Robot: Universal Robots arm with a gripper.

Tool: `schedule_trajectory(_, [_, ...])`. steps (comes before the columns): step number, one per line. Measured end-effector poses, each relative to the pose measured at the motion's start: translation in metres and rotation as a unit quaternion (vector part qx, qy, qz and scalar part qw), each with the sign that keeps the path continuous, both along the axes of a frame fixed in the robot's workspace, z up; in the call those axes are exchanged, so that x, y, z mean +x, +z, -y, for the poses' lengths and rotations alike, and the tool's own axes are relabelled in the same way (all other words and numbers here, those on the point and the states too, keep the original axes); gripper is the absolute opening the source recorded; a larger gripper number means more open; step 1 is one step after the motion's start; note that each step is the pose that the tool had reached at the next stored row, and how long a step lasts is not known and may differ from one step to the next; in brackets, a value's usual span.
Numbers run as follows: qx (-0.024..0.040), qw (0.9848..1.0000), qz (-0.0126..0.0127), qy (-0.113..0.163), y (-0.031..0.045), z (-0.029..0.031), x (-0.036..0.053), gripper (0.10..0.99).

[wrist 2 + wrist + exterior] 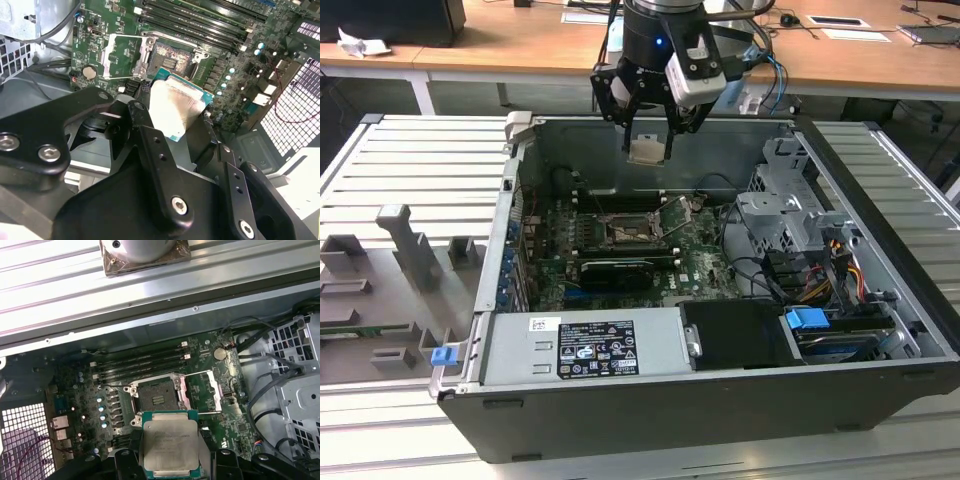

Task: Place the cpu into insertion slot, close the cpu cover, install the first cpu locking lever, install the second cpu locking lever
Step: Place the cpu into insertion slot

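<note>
My gripper (647, 135) hangs above the motherboard in the open computer case, shut on the cpu (647, 149). The cpu is a flat square chip with a pale silver top (170, 444) and a green edge, tilted between the black fingers (150, 145) in the second wrist view. Below it on the green motherboard (705, 262) lies the insertion slot (623, 232), a dark square socket (156, 396) with a silver rim, bare inside. The cpu cover (202, 390) stands swung open beside the slot, its window showing the board (122, 56).
Long black memory slots (142, 362) run along the slot's far side. A black card (615, 272) sits in front of it. A grey power supply (585, 345) fills the case front, a drive cage (790, 215) with cables the exterior view's right. Grey fixtures (410, 250) stand outside left.
</note>
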State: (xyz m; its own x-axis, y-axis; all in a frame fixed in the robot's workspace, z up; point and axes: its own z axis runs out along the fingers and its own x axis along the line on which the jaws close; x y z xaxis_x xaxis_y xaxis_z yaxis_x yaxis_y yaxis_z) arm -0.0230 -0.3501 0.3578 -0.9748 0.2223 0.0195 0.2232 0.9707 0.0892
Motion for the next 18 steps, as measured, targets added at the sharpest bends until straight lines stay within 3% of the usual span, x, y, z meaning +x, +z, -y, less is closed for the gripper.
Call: schedule_trajectory(18, [0.0001,0.9991,0.0,-0.043,-0.0003,0.0,0.0,0.529])
